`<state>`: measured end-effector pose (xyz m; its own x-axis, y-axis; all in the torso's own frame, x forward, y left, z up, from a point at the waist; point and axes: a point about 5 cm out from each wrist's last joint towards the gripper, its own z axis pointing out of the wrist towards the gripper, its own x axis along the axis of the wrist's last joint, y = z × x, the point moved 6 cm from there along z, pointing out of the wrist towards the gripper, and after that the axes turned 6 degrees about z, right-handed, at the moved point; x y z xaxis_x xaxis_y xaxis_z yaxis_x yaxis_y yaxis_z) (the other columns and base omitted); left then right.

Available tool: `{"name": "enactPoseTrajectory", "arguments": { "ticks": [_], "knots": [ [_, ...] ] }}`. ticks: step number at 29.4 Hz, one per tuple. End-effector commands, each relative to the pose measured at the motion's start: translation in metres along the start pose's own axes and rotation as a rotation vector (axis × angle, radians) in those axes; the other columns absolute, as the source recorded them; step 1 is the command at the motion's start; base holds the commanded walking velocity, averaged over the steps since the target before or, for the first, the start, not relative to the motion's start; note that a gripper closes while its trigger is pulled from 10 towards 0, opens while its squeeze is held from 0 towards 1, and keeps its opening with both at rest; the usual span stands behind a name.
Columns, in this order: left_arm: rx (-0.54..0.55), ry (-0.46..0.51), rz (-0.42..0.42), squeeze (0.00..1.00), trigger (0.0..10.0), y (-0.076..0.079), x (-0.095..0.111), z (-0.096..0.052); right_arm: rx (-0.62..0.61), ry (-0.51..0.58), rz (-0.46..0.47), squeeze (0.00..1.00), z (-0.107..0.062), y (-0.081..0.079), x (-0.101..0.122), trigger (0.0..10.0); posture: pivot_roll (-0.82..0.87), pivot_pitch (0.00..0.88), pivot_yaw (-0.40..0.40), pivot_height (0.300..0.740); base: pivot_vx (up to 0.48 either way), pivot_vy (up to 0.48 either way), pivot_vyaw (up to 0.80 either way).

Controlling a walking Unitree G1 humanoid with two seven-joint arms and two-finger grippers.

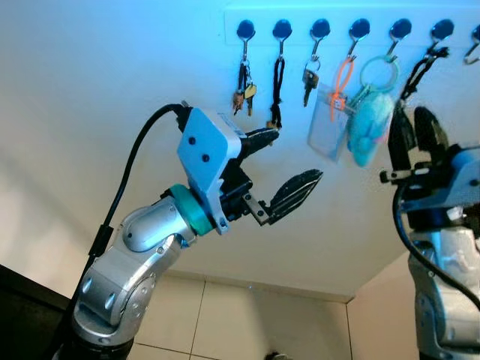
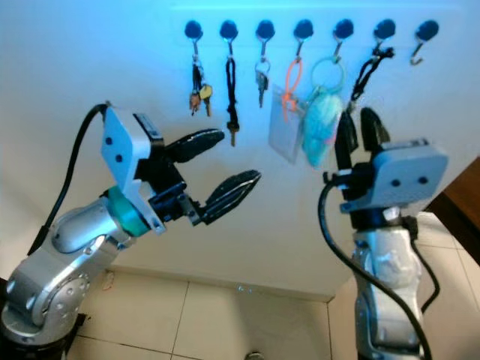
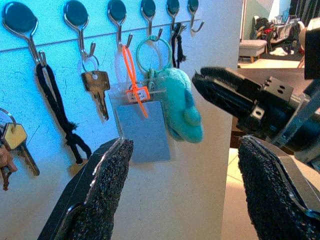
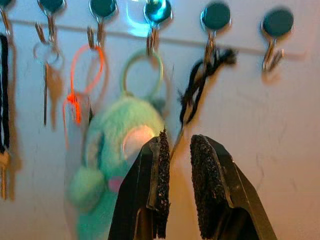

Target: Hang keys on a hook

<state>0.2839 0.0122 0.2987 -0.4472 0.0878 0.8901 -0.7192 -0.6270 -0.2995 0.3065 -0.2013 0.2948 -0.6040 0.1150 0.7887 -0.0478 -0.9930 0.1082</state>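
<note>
A white rack of several hooks runs along the wall. A black cord is looped on the second-to-last hook and slants down to a key at my right gripper's fingertips. In the right wrist view the black cord ends above the parted fingertips of my right gripper; the thin key at its end reaches down to them. The last hook is bare. My left gripper is open wide and holds nothing, below and in front of the rack's left half.
The other hooks hold a bunch of keys, a black lanyard, a single key, an orange loop with a clear badge holder and a teal plush on a green ring. Tiled floor lies below.
</note>
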Motion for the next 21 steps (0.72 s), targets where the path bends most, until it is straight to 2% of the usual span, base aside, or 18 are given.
{"name": "enactPoseTrajectory", "arguments": {
  "ticks": [1,2,4,8,9,10,11,13,14,16,17,18,19,20,21],
  "knots": [
    [-0.008,-0.014,-0.006,0.00,10.0,0.002,-0.004,-0.003,-0.013,-0.035,0.045,0.00,-0.007,-0.006,-0.005,10.0,-0.19,0.118,0.169,0.740,0.000,0.000,0.00],
    [-0.008,-0.014,-0.006,0.00,10.0,0.002,-0.004,-0.003,-0.013,-0.035,0.045,0.00,-0.007,-0.006,-0.005,10.0,-0.19,0.118,0.169,0.740,0.000,0.000,0.00],
    [0.012,-0.028,-0.001,0.00,10.0,0.000,-0.008,-0.006,-0.033,-0.101,0.117,0.00,-0.018,-0.017,-0.018,10.0,-0.19,0.117,0.167,0.740,0.000,0.000,0.00],
    [0.075,-0.058,0.005,0.00,10.0,-0.008,-0.016,-0.012,-0.025,-0.137,0.145,0.00,-0.027,-0.027,-0.024,10.0,-0.19,0.112,0.164,0.740,0.000,0.000,0.00],
    [0.117,-0.074,0.016,0.00,10.0,-0.013,-0.020,-0.015,-0.026,-0.149,0.137,0.00,-0.030,-0.029,-0.027,10.0,-0.19,0.107,0.161,0.740,0.000,0.000,0.00],
    [0.238,-0.141,0.051,0.00,10.0,-0.030,-0.035,-0.025,-0.031,-0.182,0.109,0.00,-0.039,-0.030,-0.032,10.0,-0.19,0.097,0.153,0.740,0.000,0.000,0.00],
    [0.238,-0.141,0.051,0.00,10.0,-0.030,-0.035,-0.025,-0.031,-0.182,0.109,0.00,-0.039,-0.030,-0.032,10.0,-0.19,0.097,0.153,0.740,0.000,0.000,0.00],
    [0.476,-0.326,0.130,0.00,10.0,-0.061,-0.073,-0.060,-0.038,-0.267,0.054,0.00,-0.059,-0.032,-0.045,10.0,-0.21,0.089,0.145,0.740,0.000,0.000,0.00],
    [0.476,-0.326,0.130,0.00,10.0,-0.061,-0.073,-0.060,-0.038,-0.267,0.054,0.00,-0.059,-0.032,-0.045,10.0,-0.21,0.089,0.145,0.740,0.000,0.000,0.00],
    [0.629,-0.461,0.163,0.00,10.0,-0.078,-0.099,-0.093,-0.052,-0.333,0.036,0.00,-0.069,-0.032,-0.057,10.0,-0.22,0.083,0.137,0.740,0.000,0.000,0.00],
    [0.629,-0.461,0.163,0.00,10.0,-0.078,-0.099,-0.093,-0.052,-0.333,0.036,0.00,-0.069,-0.032,-0.057,10.0,-0.22,0.083,0.137,0.740,0.000,0.000,0.00],
    [0.668,-0.510,0.170,0.00,10.0,-0.079,-0.109,-0.104,-0.058,-0.375,0.020,0.00,-0.071,-0.031,-0.067,10.0,-0.22,0.073,0.125,0.740,0.000,0.000,0.00],
    [0.668,-0.510,0.170,0.00,10.0,-0.079,-0.109,-0.104,-0.058,-0.375,0.020,0.00,-0.071,-0.031,-0.067,10.0,-0.22,0.073,0.125,0.740,0.000,0.000,0.00],
    [0.712,-0.557,0.176,0.00,10.0,-0.080,-0.119,-0.115,-0.063,-0.389,0.027,0.00,-0.069,-0.031,-0.071,10.0,-0.22,0.069,0.117,0.740,0.000,0.000,0.00],
    [0.712,-0.557,0.176,0.00,10.0,-0.080,-0.119,-0.115,-0.063,-0.389,0.027,0.00,-0.069,-0.031,-0.071,10.0,-0.22,0.069,0.117,0.740,0.000,0.000,0.00]
  ]
}}
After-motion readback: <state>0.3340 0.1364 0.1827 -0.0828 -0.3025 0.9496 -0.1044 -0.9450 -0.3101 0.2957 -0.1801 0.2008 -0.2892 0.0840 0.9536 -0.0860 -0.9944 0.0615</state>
